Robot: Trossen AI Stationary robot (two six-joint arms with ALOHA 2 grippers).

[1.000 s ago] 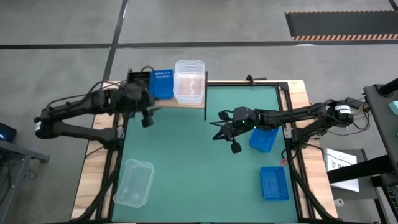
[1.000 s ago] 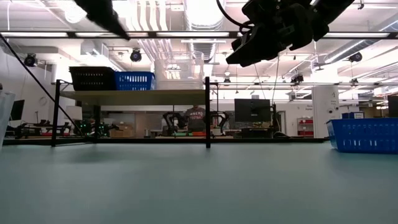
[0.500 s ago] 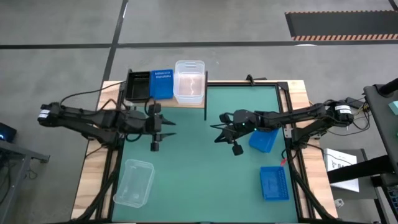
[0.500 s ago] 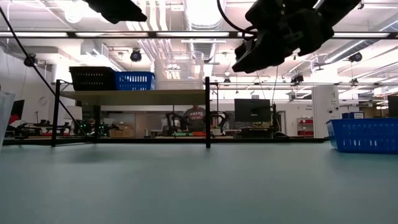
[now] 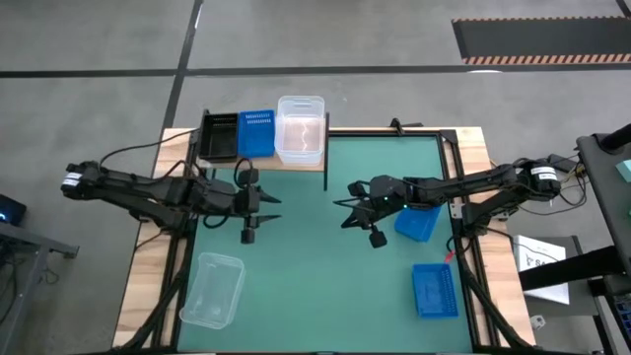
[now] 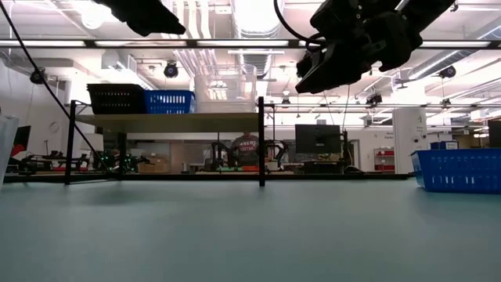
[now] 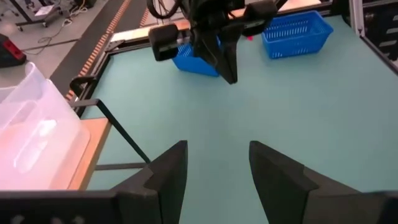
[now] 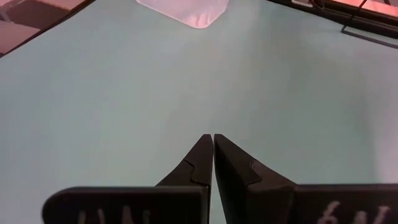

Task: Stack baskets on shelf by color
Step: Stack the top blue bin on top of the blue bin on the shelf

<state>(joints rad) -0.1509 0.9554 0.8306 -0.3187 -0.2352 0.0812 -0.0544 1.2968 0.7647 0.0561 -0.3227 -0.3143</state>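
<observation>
High view: shelf [image 5: 264, 164] w/ black [image 5: 219, 137], blue [image 5: 257, 132], clear baskets [image 5: 301, 129]

1. The left hand [image 7: 214, 171] hovers over the green tabletop [image 7: 298, 106]; its two dark fingers [image 7: 166, 174] stand apart, nothing between them.
2. A clear basket [image 7: 31, 127] sits on the light-brown shelf [image 7: 87, 155]; the black frame runs beside it.
3. Farther off, the right hand [image 7: 227, 68] hangs above the tabletop, fingers together; two blue baskets [image 7: 295, 34] lie behind it.

Left claw [image 5: 264, 204] off shelf [image 5: 296, 164], over mat.
</observation>
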